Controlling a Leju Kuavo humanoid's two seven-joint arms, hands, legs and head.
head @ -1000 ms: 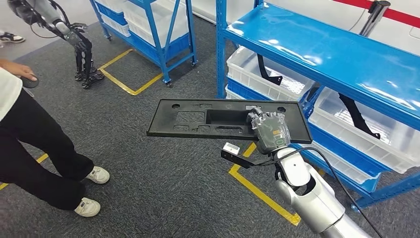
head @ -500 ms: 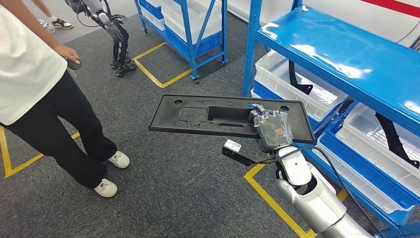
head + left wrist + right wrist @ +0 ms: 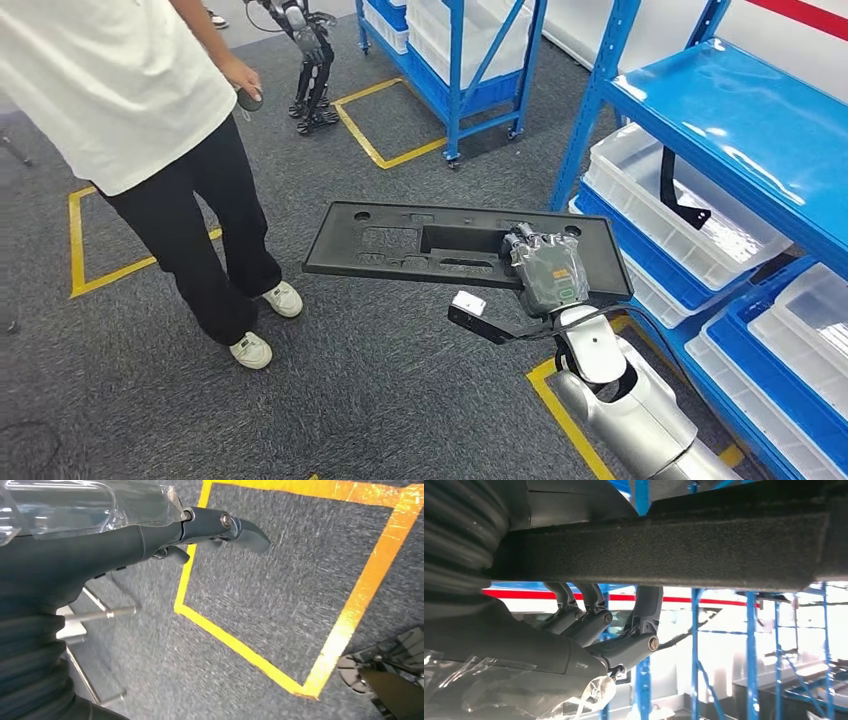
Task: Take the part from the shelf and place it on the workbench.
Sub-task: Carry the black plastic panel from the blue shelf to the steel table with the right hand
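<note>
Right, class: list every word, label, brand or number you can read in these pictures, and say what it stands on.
None can be read.
Black part, gripped by the right robot hand: moulded shapes, no lettering.
Green patch on that hand: too small to read.
White tag by the wrist: blank or too small to tell.

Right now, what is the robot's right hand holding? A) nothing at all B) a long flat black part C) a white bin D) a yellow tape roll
B: in the head view the right hand grips the long flat black part near its right end, holding it level above the grey carpet, with its fingers curled down into the part in the right wrist view.
</note>
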